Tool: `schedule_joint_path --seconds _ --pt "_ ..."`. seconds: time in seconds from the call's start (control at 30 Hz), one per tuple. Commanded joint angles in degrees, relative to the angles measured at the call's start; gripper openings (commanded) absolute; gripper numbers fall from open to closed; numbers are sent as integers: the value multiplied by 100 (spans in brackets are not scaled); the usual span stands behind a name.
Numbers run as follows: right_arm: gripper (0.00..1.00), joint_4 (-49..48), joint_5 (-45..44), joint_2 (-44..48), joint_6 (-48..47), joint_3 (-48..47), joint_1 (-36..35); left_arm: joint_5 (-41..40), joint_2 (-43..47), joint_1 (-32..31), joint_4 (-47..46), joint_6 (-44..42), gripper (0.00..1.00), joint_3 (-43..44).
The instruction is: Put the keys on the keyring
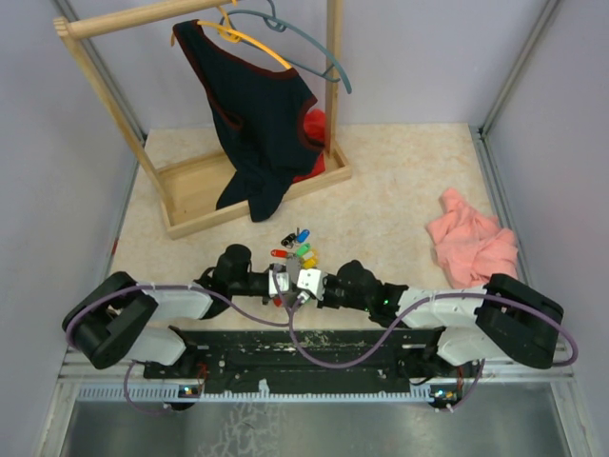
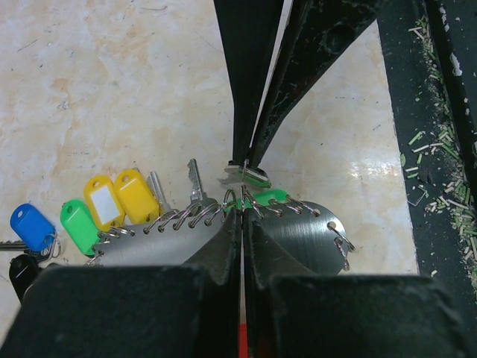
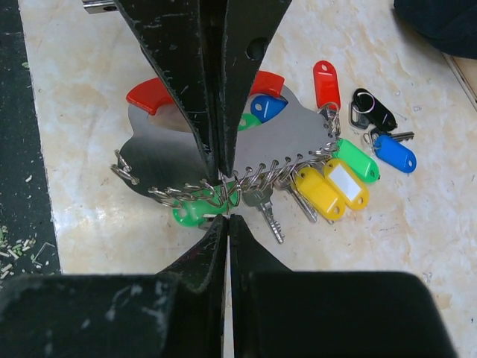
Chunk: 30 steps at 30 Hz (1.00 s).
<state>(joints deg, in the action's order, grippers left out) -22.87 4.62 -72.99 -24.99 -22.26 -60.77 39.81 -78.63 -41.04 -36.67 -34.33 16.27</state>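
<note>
We see a shiny grey-and-red, loop-edged keyring (image 3: 283, 138), left gripper (image 2: 242, 214) and right gripper (image 3: 226, 218) pressed together at its edge, and nine keys (image 3: 328, 186): two yellow, three green, one red, two blue, one black.

Keys (image 3: 320, 190): glossy plastic heads in several colours, on bright bare metal blades. Keyring (image 3: 283, 138): grey brushed metal with a satin sheen, one part smooth glossy red. Table (image 2: 104, 82): polished, marbled beige, faintly reflective.

Near centre: left gripper (image 1: 282, 284) and right gripper (image 1: 305, 282) meet tip to tip. Coloured keys (image 1: 300, 249) fanned just beyond them. Far left: wooden rack (image 1: 193, 193), dark garment (image 1: 262, 124) hanging. Right: crumpled pink cloth (image 1: 472, 244).
</note>
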Motion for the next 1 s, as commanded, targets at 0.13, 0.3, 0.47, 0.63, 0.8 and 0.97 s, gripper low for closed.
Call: schedule_joint_path --seconds 0.13,0.3,0.47,0.63,0.8,0.97 --pt "0 -148 21 -85 -91 -252 -103 265 157 17 64 -158 0 122" --pt "0 -81 143 -85 -81 -281 -103 283 247 17 1 -137 0 68" --pt "0 17 289 45 -32 -300 -101 316 310 17 -78 -113 0 21" --pt "0 111 300 268 -25 -258 -102 338 322 17 -113 -105 0 7" --pt "0 171 131 347 -8 -217 -101 331 352 17 -122 -98 0 -12" --pt "0 317 225 373 -14 -286 -101 317 403 17 -148 -81 0 -30"
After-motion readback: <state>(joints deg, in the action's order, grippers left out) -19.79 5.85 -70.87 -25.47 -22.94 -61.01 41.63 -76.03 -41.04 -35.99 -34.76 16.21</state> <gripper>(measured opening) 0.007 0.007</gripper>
